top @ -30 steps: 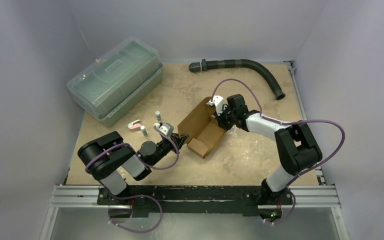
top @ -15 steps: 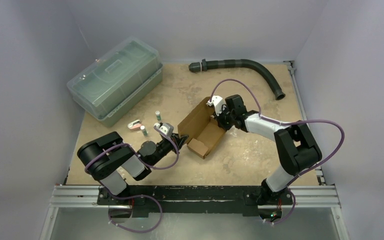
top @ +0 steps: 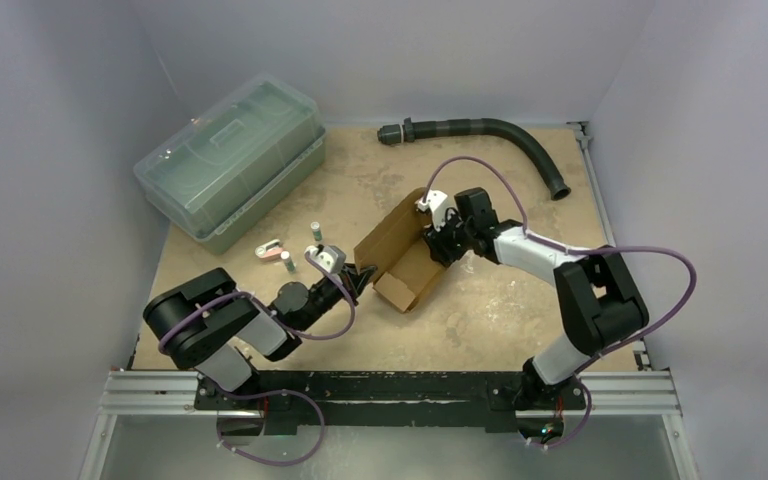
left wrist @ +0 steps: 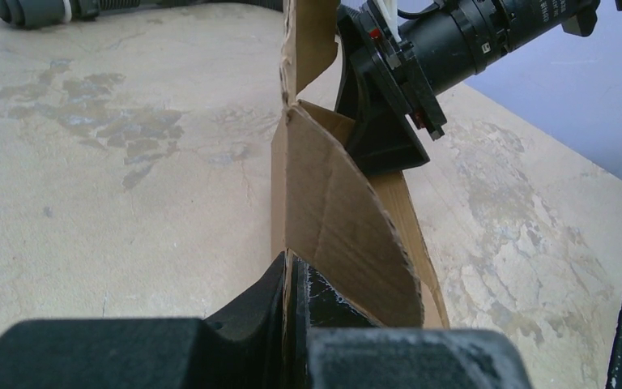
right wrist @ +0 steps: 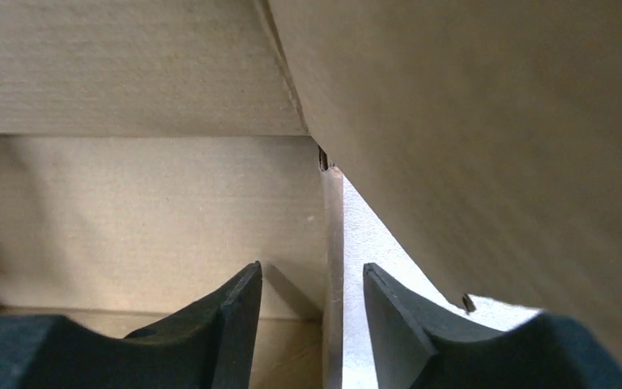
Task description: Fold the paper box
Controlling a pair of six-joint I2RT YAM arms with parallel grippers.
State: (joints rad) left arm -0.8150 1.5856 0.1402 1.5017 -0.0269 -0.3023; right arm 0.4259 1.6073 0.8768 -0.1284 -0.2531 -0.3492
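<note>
Pinching a thin wall of cardboard between closed fingers, the left end effector is clamped on the paper box at its near-left corner. The box sits about mid-table, half formed. It is an open tray with low walls and one taller panel standing up along its far-left side. It lies well apart from the plastic bin at the back left and the black hose at the back. The right end effector reaches in from the right. Its wrist view shows the fingers apart, straddling the bare edge of a wall with a gap on both sides, so nothing is gripped there. Whether that edge brushes a finger lower down is hard to tell, since that part falls outside the frame.

The carton looks light and thin. It seems stiff across each flat panel, floppy at the scored creases, and likely to spring back if a fold is released too soon. It would probably skate on the smooth table unless one side is anchored, which the left grip supplies. The best purchase is on a free panel edge close to a crease, squeezed flat-on. A pinch in the middle of a panel risks denting or buckling it, and the small tabs could tear or crumple under a hard pull.
</note>
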